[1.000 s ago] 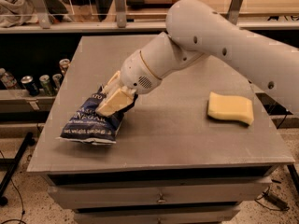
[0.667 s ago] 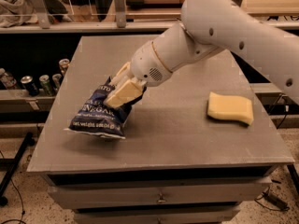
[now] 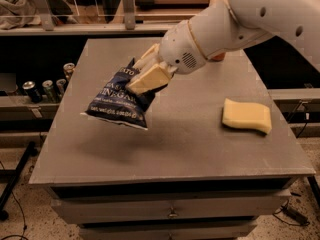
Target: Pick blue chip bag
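The gripper (image 3: 149,76) clenches its fingers on the upper edge of the blue chip bag (image 3: 116,103), which hangs tilted above the counter (image 3: 190,149), well apart from the yellow sponge (image 3: 247,116). The pick appears essentially done; only a secure hold remains.

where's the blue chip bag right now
In the camera view the blue chip bag hangs in the gripper, just above the left half of the grey table, well apart from the yellow sponge on the right.
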Tool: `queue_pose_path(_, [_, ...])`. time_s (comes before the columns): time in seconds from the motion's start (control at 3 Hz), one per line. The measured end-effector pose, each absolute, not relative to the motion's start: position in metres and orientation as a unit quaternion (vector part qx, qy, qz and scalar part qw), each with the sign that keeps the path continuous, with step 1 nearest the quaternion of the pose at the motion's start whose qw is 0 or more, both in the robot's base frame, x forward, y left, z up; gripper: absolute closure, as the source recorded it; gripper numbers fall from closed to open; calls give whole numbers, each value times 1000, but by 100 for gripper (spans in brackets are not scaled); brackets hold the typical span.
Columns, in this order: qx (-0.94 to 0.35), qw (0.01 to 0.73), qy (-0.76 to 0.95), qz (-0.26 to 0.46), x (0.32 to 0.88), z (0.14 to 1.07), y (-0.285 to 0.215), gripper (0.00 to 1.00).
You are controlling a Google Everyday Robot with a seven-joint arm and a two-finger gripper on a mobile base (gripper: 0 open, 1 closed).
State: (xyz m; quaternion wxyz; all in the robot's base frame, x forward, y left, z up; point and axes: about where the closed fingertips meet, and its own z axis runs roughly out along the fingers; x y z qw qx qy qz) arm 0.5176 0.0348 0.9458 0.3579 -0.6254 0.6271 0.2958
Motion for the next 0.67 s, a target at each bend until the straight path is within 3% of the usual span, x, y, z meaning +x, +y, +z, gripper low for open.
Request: queue_pose_path(0.67, [-632, 371, 612, 297, 519, 972, 22, 100])
